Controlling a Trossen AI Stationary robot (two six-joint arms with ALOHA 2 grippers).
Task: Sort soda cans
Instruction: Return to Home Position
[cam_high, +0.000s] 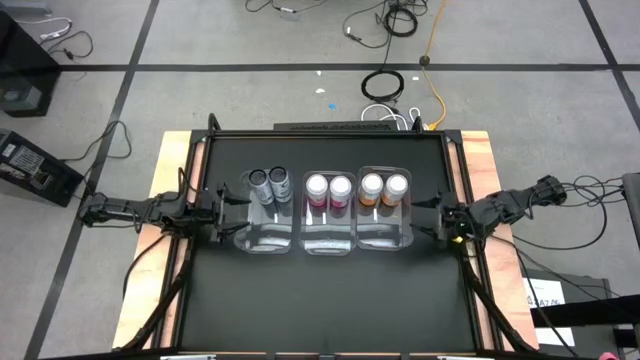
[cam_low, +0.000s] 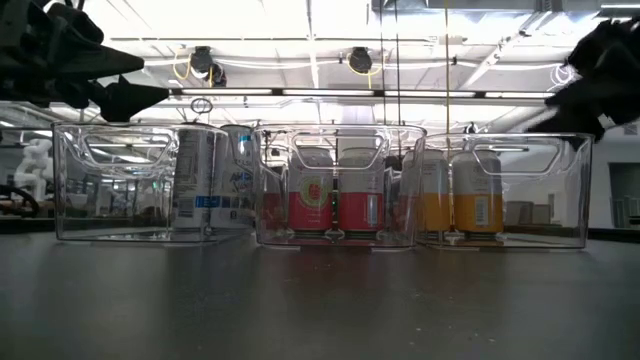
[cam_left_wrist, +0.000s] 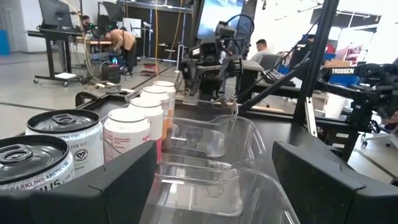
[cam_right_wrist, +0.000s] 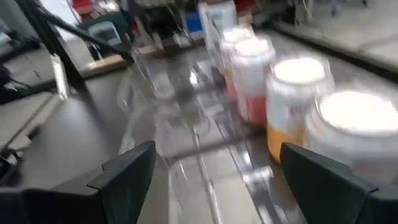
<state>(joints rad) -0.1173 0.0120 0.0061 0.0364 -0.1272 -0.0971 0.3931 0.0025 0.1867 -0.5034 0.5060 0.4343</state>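
Three clear bins stand side by side across the table's middle. The left bin (cam_high: 266, 215) holds two dark grey cans (cam_high: 270, 185), the middle bin (cam_high: 328, 215) two pink-magenta cans (cam_high: 328, 188), the right bin (cam_high: 385, 212) two orange cans (cam_high: 384, 187); all stand upright at the bins' far ends. My left gripper (cam_high: 232, 205) hovers open just left of the left bin, its fingers apart in the left wrist view (cam_left_wrist: 211, 180). My right gripper (cam_high: 428, 215) hovers open just right of the right bin, fingers apart in the right wrist view (cam_right_wrist: 214, 174).
The near halves of all three bins hold nothing. The black table top (cam_high: 330, 300) stretches bare toward the near edge. Cables lie on the floor beyond the far edge (cam_high: 385, 85). People and workstations show in the room behind (cam_left_wrist: 124, 40).
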